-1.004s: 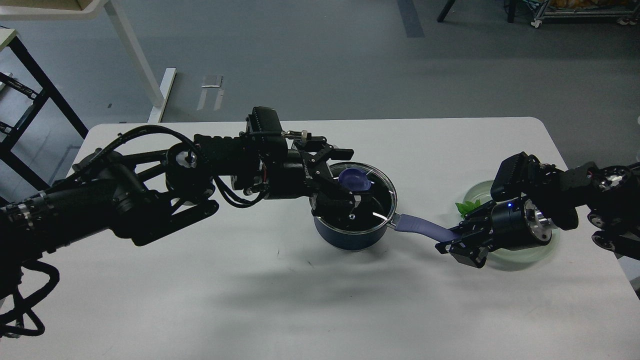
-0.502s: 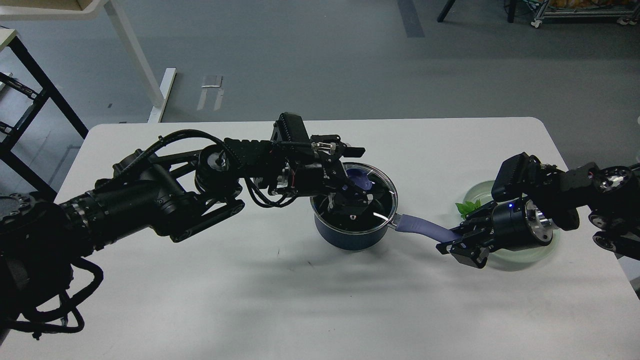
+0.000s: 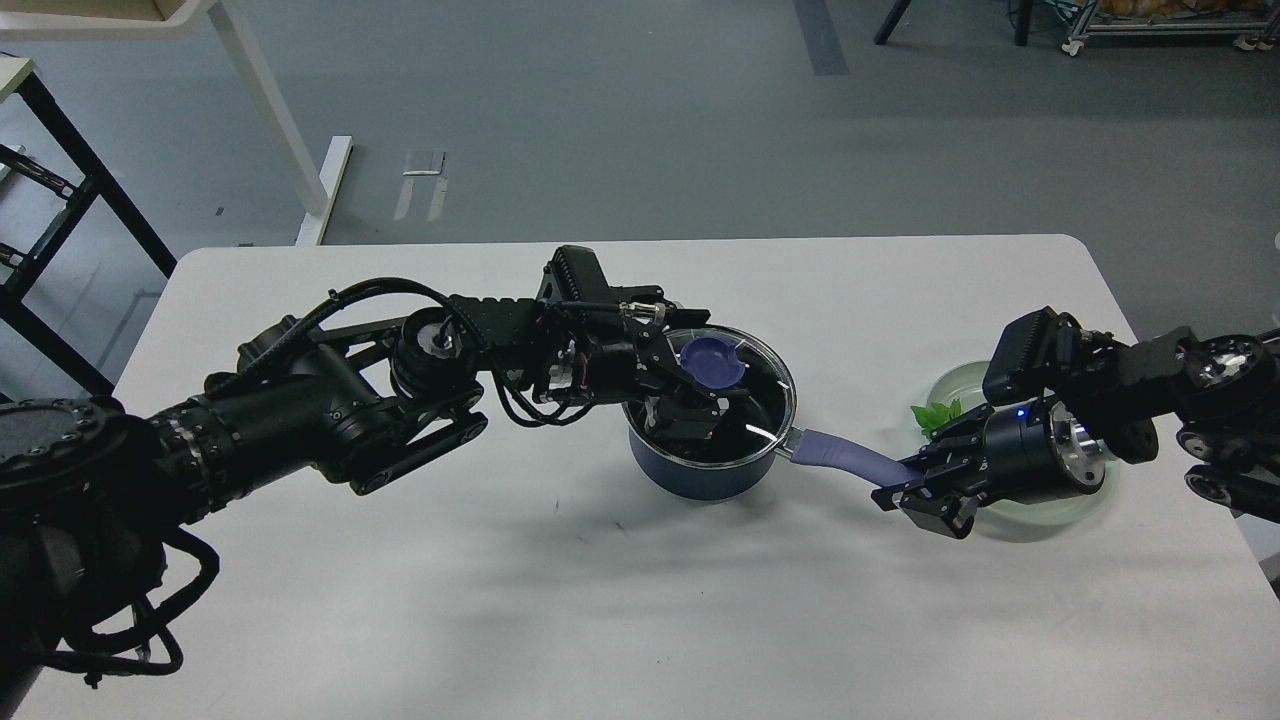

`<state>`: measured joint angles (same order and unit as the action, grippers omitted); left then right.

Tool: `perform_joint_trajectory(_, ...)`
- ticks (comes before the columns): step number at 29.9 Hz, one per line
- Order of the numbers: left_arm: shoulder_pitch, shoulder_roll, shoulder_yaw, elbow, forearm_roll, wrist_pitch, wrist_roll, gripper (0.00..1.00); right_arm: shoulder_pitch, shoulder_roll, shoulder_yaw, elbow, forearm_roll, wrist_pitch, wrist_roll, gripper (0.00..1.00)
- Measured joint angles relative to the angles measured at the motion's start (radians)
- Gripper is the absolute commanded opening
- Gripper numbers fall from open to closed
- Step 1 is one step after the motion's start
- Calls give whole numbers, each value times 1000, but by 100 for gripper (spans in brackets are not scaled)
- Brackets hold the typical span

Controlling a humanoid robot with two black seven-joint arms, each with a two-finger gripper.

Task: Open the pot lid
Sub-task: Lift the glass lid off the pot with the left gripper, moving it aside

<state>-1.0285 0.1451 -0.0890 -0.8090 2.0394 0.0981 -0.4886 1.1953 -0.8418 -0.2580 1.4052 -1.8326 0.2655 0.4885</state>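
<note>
The navy pot (image 3: 700,472) stands mid-table with the glass lid (image 3: 765,395) lying flat on it. The lid's blue-purple knob (image 3: 712,362) shows on top. My left gripper (image 3: 688,368) reaches in from the left over the lid, open, with one finger on the far side of the knob and one on the near side; I cannot tell whether they touch it. The pot's lavender handle (image 3: 845,456) points right. My right gripper (image 3: 903,488) is shut on the end of the handle, low over the table.
A pale green glass plate (image 3: 948,385) with a green leafy piece (image 3: 935,413) lies under my right wrist at the table's right. The white table (image 3: 500,600) ends close behind the pot. A white frame leg stands on the floor beyond.
My left gripper was already over the knob and came down closer to it, so the knob shows between its fingers. The right gripper and the pot have not moved.
</note>
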Motion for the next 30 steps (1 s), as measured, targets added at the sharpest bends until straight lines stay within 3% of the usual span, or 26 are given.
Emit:
perform_joint_trajectory(4,11,-1,0,5,-4,0,0,96,0,1,0,0,1,0,0,34)
perform_joint_trajectory(6,14,-1,1,5,-7,0,0,90,0,1,0,0,2,0,0,34)
perform_joint_trajectory(11,20,-2,6,5,-12,2,0,43,-2,1,0,0,3,-1,0,34)
perform_joint_trajectory(16,20,-2,5,-5,-14,4,0,36,-3,0,-1,0,4,-2,0,34)
perform_joint_trajectory(23,-15,23,1,-52,-15,4,0,36,-4,-11,-1,2,4,-11,1,34)
perform_joint_trajectory(30,-60,256,0,-202,-94,4,0,37,-5,-26,-1,6,4,-13,0,34)
